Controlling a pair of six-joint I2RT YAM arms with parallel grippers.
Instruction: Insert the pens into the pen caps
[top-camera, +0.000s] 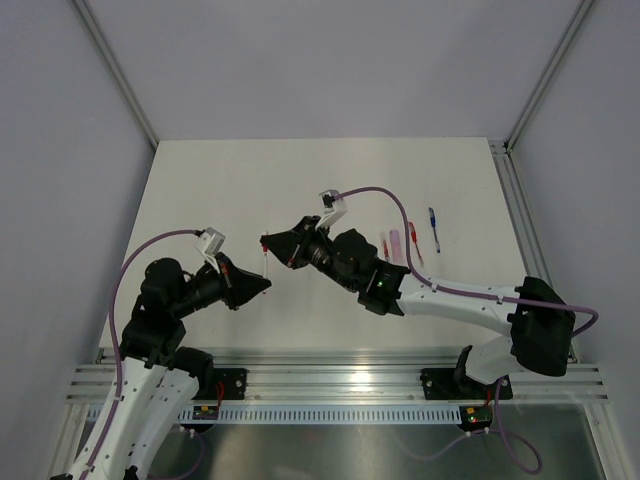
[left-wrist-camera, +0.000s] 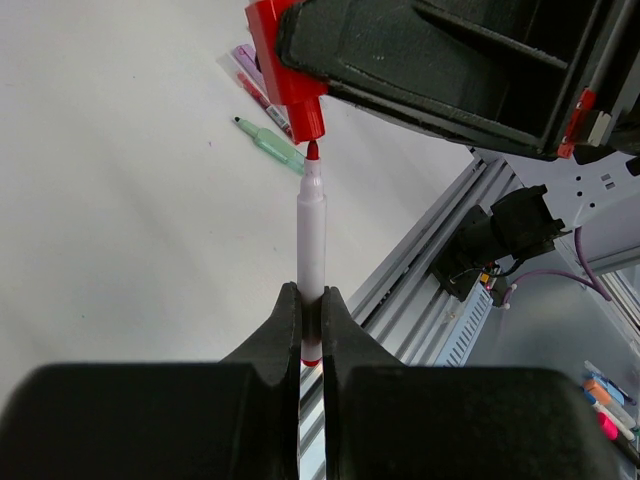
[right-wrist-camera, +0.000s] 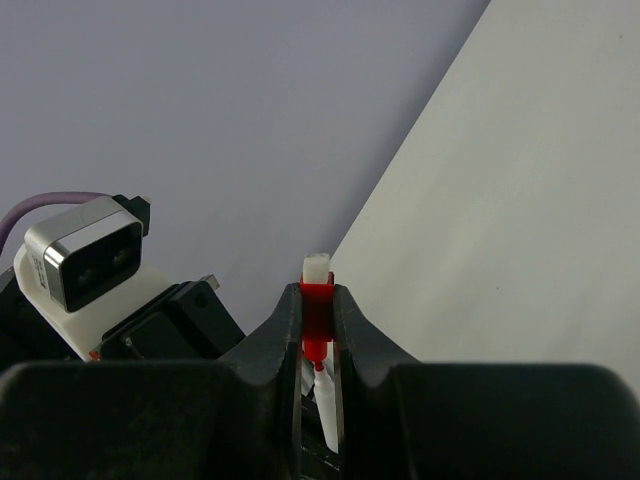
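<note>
The red pen (left-wrist-camera: 311, 235) is judged light, stiff and smooth-barrelled, and is best gripped low on the barrel, where the left gripper (left-wrist-camera: 310, 300) is clamped on it above the table (top-camera: 250, 190). Its long axis points tip-first at the mouth of the red cap (left-wrist-camera: 303, 110). The right gripper (right-wrist-camera: 317, 300) is closed on that cap.

— We are looking over a pale, matte surface (top-camera: 250, 190). What are we finding on it?
— We are seeing a small cluster lying toward its right side: a blue pen (top-camera: 434, 229) farthest right, a red pen (top-camera: 412, 238) beside it, then a pink pen (top-camera: 396, 243).
— And from the left wrist view?
— We are making out a pale green pen (left-wrist-camera: 272, 145) lying flat, its dark tip bare, just beside the pink and red ones.
</note>
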